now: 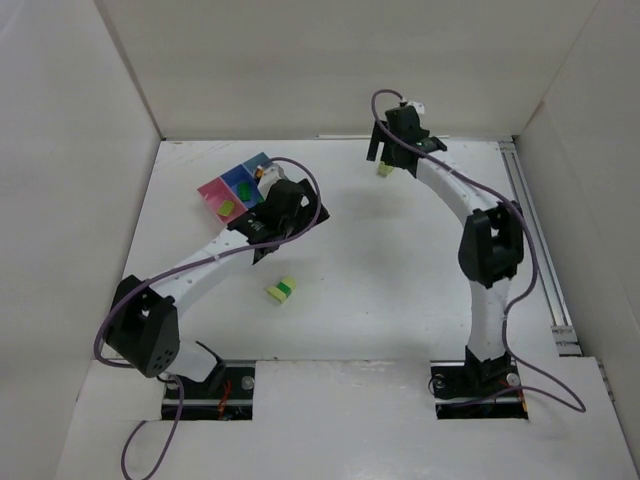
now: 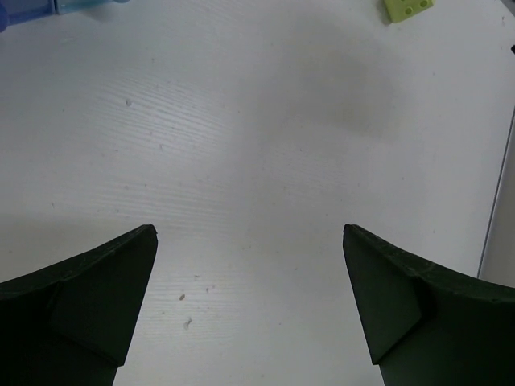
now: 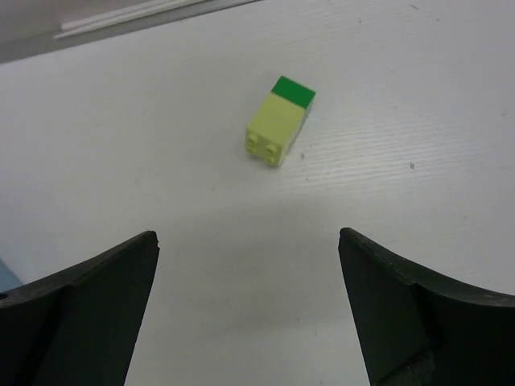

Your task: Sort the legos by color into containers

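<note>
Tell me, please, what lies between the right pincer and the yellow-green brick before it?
Nothing. The right wrist view shows only bare white table between the open right pincer and the brick.

We see a pale yellow brick (image 3: 278, 122) with a green end, a pink bin (image 1: 207, 190), a blue bin (image 1: 256, 166), a white table (image 1: 400, 290).
</note>
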